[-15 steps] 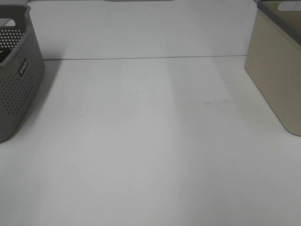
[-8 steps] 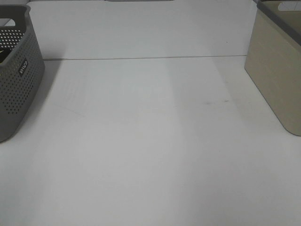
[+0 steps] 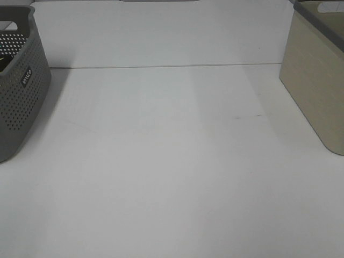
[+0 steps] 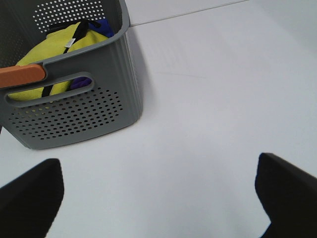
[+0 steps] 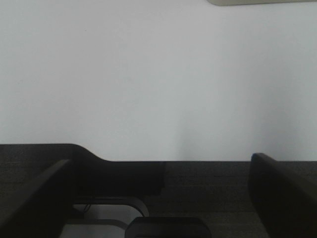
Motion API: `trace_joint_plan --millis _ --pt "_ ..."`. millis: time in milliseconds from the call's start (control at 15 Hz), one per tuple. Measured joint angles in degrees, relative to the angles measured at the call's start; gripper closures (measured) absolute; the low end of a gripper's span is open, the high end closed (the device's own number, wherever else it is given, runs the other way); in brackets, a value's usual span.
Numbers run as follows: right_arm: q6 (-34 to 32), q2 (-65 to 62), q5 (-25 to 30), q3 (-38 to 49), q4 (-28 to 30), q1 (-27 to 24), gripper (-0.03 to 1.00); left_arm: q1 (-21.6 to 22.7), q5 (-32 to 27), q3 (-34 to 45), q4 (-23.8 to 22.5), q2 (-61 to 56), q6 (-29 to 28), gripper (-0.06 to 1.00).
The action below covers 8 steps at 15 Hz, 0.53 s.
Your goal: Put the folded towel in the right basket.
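The right basket [image 3: 317,80] is beige with a grey rim and stands at the table's right edge; a sliver of it shows in the right wrist view [image 5: 257,2]. No folded towel lies on the table. The grey perforated left basket [image 3: 19,91] holds a yellow fabric bundle [image 4: 54,49] with a black strap and something blue [image 4: 101,25]. My left gripper [image 4: 158,198] is open and empty, hanging over bare table in front of that basket [image 4: 74,114]. My right gripper [image 5: 158,198] is open and empty over the table's near edge. Neither gripper shows in the exterior view.
An orange bar [image 4: 20,76] lies along the grey basket's handle rim. The white table [image 3: 172,161] stretches between the two baskets. A dark surface [image 5: 198,188] lies below the table's edge in the right wrist view.
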<state>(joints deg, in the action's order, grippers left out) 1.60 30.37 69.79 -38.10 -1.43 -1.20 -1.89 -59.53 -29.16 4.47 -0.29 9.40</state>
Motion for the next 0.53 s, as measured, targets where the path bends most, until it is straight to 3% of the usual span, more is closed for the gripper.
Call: trace_joint_plan --millis 333,533 --pt "0.17 -17.53 -0.17 6.36 0.06 0.00 0.10 0.00 0.00 0.00 0.00 0.00 0.00 -0.04" --pt "0.17 -21.89 -4.07 6.59 0.06 0.00 0.10 0.00 0.00 0.00 0.00 0.00 0.00 -0.04"
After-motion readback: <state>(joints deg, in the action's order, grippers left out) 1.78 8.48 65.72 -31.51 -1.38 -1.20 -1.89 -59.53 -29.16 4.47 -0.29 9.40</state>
